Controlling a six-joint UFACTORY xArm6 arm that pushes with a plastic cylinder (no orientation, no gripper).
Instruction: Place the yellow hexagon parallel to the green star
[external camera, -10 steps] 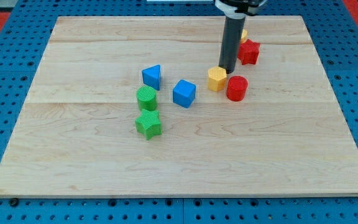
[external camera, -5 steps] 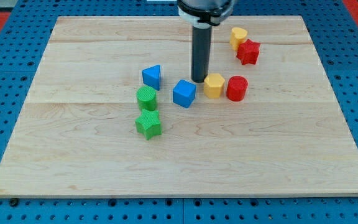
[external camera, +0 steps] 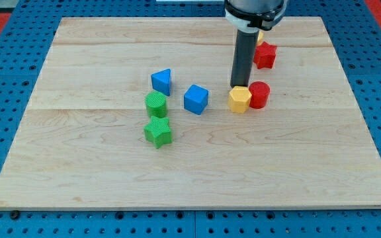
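Since the earlier frame your tip [external camera: 237, 86] has swung back, touching the yellow hexagon's [external camera: 240, 100] top-edge side; the green star [external camera: 158, 131] lies toward the bottom-left corner. There is no pincer, only the rod.

My tip [external camera: 238, 86] touches the far side of the yellow hexagon [external camera: 240, 100], which sits against the red cylinder [external camera: 258, 94], well right of the green star [external camera: 157, 131].

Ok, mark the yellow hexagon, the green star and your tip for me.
yellow hexagon [external camera: 240, 99]: camera view, middle of its top face.
green star [external camera: 157, 131]: camera view, middle of its top face.
my tip [external camera: 237, 86]: camera view, rod's very end, at the hexagon's upper edge.
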